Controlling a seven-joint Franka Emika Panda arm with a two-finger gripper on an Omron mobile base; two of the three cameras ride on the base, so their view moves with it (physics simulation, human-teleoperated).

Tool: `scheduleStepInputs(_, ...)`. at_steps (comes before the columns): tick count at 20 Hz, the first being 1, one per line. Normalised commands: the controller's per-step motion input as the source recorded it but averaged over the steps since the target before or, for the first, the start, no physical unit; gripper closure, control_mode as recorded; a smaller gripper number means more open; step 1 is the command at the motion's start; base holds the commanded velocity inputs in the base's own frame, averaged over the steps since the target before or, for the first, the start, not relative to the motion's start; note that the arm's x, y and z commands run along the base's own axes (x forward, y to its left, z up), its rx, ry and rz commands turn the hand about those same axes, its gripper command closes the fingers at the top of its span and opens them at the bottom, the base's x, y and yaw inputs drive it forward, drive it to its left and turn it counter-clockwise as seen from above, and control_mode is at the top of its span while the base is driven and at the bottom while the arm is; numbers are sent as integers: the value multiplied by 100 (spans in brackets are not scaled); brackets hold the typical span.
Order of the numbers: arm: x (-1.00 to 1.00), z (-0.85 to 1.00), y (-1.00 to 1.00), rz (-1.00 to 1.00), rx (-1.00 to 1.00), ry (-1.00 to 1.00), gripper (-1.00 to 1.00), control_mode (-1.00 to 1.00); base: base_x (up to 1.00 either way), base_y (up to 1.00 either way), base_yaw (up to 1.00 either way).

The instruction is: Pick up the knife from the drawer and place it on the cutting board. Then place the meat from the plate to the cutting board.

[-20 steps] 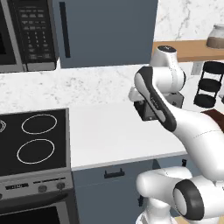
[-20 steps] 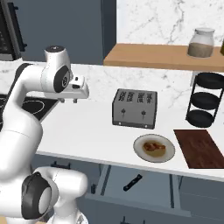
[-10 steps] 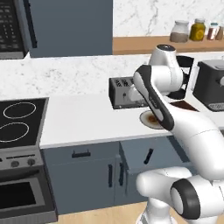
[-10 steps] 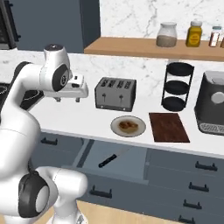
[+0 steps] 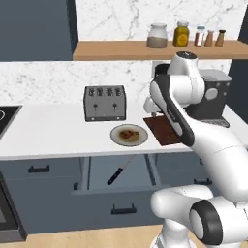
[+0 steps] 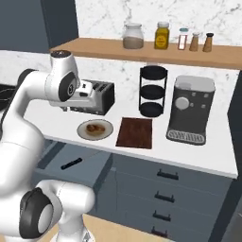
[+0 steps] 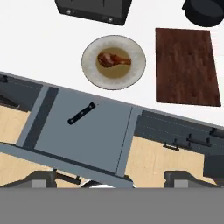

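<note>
The drawer [image 7: 101, 136] stands pulled out under the counter, and the knife [image 7: 82, 113] lies slantwise on its floor, black handle toward the lower left. In the base views I see the knife [image 5: 118, 173] [image 6: 72, 163] in the same open drawer [image 5: 97, 170] [image 6: 92, 163]. On the counter above, the meat [image 7: 113, 60] [image 5: 128, 134] [image 6: 95, 127] rests on the plate [image 7: 92, 72] [image 5: 141, 139] [image 6: 83, 130]. Beside it lies the bare cutting board [image 7: 187, 65] [image 5: 162, 131] [image 6: 135, 132]. My gripper [image 7: 113, 178] [image 6: 74, 105] hangs high over the plate and drawer, open and holding nothing.
A toaster [image 5: 105, 102] [image 6: 97, 97] stands behind the plate. A black tiered rack [image 6: 153, 92] and a coffee machine [image 6: 191, 111] stand behind and right of the board. Jars line a wooden shelf [image 6: 142, 47]. Shut drawers with black handles [image 6: 165, 198] sit below right.
The whole picture has shifted: the base has driven right along the counter, past the hob, so the plate, board and open drawer now lie ahead. The jaws have spread wider.
</note>
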Motion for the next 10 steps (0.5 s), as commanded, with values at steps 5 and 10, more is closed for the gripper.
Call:
scheduleStepInputs(5,0,0,0,0,0,0,-100,100,5,-100,34)
scheduleStepInputs(10,0,0,0,0,0,0,-100,100,42,-78,36)
